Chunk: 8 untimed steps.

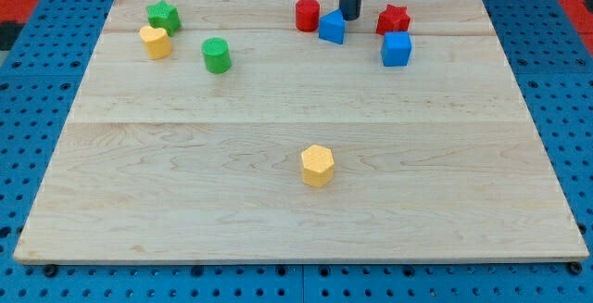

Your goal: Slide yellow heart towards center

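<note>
Yellow heart (156, 41): on the wooden board (296, 220), far toward 10 o'clock from board centre, near the view's top-left corner; sits flat.
Green star (164, 16): just beside the yellow heart at its 1 o'clock; whether they touch, cannot tell.
Green cylinder (216, 55): at 4 o'clock of the yellow heart, near but apart.
Yellow hexagon (317, 165): alone, at 6 o'clock from board centre, well apart from every other block.
Red cylinder (308, 14): toward 12 o'clock on the board, just at 10 o'clock of the blue triangle.
Blue triangle (332, 27): at 7 o'clock of my tip.
Red star (392, 18): at 3 o'clock of my tip, apart from it.
Blue cube (396, 49): directly at 6 o'clock of the red star, close.
My tip (349, 17): dark rod, coming straight down from the view's top; end stands between the red cylinder and red star, just beside the blue triangle; well apart from the yellow heart.
Pincer: the arm carries no jaws, only the rod; it has hold of nothing.
</note>
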Available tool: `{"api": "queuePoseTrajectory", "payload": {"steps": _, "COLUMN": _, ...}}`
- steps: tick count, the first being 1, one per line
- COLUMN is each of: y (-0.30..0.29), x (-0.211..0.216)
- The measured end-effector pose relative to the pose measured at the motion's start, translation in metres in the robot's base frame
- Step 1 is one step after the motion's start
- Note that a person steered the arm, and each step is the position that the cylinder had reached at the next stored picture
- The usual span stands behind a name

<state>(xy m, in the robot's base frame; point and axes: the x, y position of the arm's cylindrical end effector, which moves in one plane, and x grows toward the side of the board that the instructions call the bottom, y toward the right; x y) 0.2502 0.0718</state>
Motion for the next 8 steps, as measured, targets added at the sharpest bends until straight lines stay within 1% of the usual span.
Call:
{"api": "queuePoseTrajectory", "payload": {"steps": 2, "y": -0.003, "x": 0.046}}
{"api": "queuePoseTrajectory", "payload": {"steps": 3, "y": -0.003, "x": 0.057}}
{"api": "queuePoseTrajectory", "payload": {"steps": 4, "y": -0.011, "x": 0.090}}
{"api": "queuePoseTrajectory", "payload": {"steps": 5, "y": -0.047, "x": 0.154}}
{"api": "queuePoseTrajectory", "payload": {"steps": 6, "y": -0.142, "x": 0.179}}
{"api": "queuePoseTrajectory", "payload": {"steps": 7, "y": -0.246, "x": 0.178}}
{"api": "queuePoseTrajectory", "payload": {"steps": 8, "y": -0.307, "x": 0.146}}
